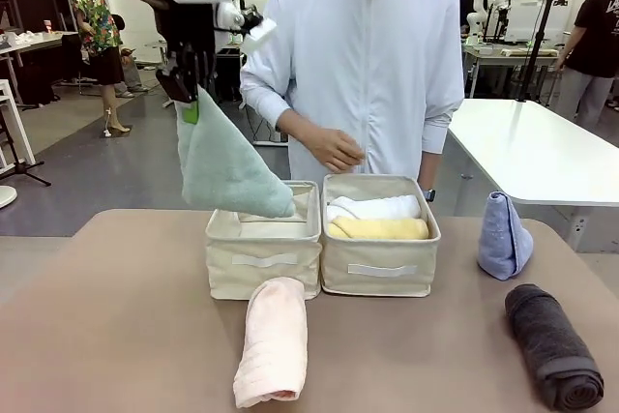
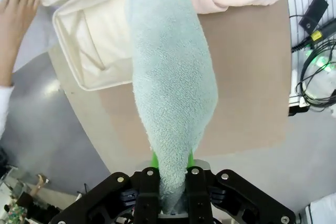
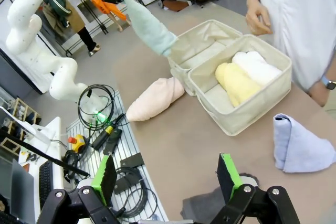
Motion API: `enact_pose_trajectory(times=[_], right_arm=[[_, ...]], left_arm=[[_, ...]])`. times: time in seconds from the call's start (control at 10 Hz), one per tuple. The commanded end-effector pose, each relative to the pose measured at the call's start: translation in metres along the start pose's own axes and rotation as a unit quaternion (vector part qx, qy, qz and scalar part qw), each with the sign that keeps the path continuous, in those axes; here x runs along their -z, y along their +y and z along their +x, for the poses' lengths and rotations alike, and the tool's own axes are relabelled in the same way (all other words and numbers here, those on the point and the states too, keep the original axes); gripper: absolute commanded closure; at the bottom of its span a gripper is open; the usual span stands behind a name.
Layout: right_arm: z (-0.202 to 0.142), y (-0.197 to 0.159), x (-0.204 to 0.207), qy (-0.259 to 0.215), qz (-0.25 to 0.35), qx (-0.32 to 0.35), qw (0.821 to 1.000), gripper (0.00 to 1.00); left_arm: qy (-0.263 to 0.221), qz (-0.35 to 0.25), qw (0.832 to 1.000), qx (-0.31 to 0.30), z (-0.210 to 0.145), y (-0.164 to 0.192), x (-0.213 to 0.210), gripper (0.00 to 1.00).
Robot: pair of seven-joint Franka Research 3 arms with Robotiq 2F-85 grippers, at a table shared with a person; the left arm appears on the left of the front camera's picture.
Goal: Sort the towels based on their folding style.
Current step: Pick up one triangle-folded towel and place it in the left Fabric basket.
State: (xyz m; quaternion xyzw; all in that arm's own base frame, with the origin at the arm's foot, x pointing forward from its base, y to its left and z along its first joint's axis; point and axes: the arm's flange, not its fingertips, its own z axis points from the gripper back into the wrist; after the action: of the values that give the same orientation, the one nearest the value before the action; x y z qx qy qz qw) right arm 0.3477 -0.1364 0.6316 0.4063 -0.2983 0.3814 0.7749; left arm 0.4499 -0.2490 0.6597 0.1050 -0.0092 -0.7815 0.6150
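My left gripper (image 1: 191, 103) is shut on the narrow tip of the sage-green cone towel (image 1: 227, 166), which hangs above the left beige bin (image 1: 263, 258); its wide end reaches the bin's rim. In the left wrist view the green towel (image 2: 173, 82) rises from my left gripper (image 2: 172, 190) over that bin (image 2: 89, 40). White (image 1: 377, 207) and yellow (image 1: 379, 229) rolls lie in the right bin (image 1: 379, 273). The pink roll (image 1: 273, 340) lies in front of the bins. The light-blue cone (image 1: 505, 235) and dark grey roll (image 1: 551, 345) sit at the right. My right gripper (image 3: 165, 174) is open above the grey roll (image 3: 207, 205).
A person in a white coat stands behind the bins, one hand (image 1: 332, 149) held above them. Cables and small devices (image 3: 105, 135) lie off the table's edge in the right wrist view. A white table (image 1: 542, 152) stands at the far right.
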Motion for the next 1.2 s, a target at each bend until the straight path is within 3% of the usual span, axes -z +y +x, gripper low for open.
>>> enact_pose_trajectory(times=[0.0, 0.5, 1.1], right_arm=[[0.002, -0.001, 0.0, -0.011, 0.008, -0.008, 1.0, 0.0], [0.002, -0.001, 0.0, -0.011, 0.008, -0.008, 1.0, 0.0], [0.002, -0.001, 0.0, -0.011, 0.008, -0.008, 1.0, 0.0]], left_arm=[[0.025, -0.006, 0.999, 0.023, 0.002, 0.022, 0.011, 0.85], [0.094, -0.016, 0.995, 0.032, 0.04, 0.054, 0.039, 0.85], [0.08, -0.034, 0.996, 0.018, 0.066, 0.089, 0.064, 0.85]])
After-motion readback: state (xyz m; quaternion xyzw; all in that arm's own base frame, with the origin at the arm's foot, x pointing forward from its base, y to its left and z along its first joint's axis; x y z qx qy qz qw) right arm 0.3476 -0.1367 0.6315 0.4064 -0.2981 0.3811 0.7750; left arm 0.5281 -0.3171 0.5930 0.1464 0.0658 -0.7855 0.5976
